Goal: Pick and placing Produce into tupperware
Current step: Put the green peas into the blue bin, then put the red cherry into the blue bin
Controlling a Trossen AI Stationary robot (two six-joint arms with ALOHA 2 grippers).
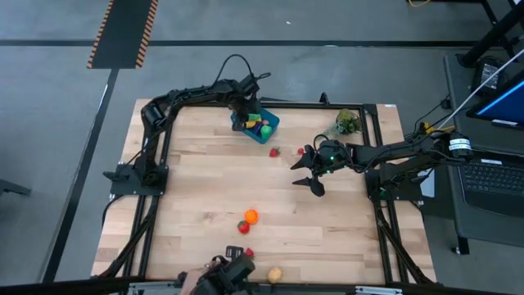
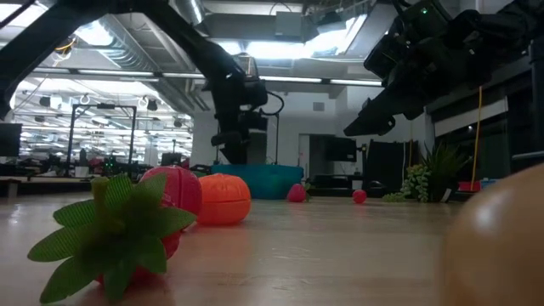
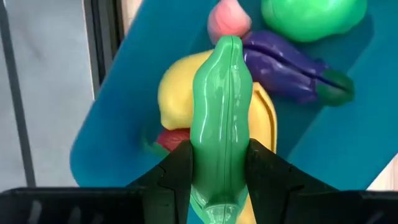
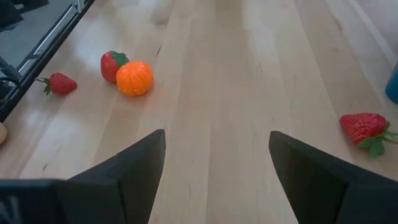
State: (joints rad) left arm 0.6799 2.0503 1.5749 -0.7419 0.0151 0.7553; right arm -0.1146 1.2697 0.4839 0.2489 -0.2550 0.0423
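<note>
The blue tupperware (image 1: 267, 129) stands at the table's far edge and holds yellow (image 3: 177, 99), purple (image 3: 286, 71), green and pink produce. My left gripper (image 1: 244, 111) hangs over it, shut on a long green produce piece (image 3: 221, 106). My right gripper (image 1: 309, 172) hovers open over the table's right middle with nothing between its fingers. Loose on the table lie a strawberry (image 1: 275, 152), an orange piece (image 1: 251, 216), a red piece (image 1: 243, 227), another strawberry (image 1: 249, 253) and a tan piece (image 1: 275, 274). My left gripper pinches the green piece between its two fingers, on its two opposite sides (image 3: 200, 163) near the end closest to the wrist. The fingers come from above, slanting steeply down. The piece points on past the fingertips, down into the tupperware, over the yellow piece; whether they touch I cannot tell.
A grey-green plant sprig (image 1: 348, 123) stands at the far right corner. A small red piece (image 1: 300, 151) lies close to my right gripper. A dark camera mount (image 1: 229, 274) sits at the near edge. Bare wood lies in the table's left half.
</note>
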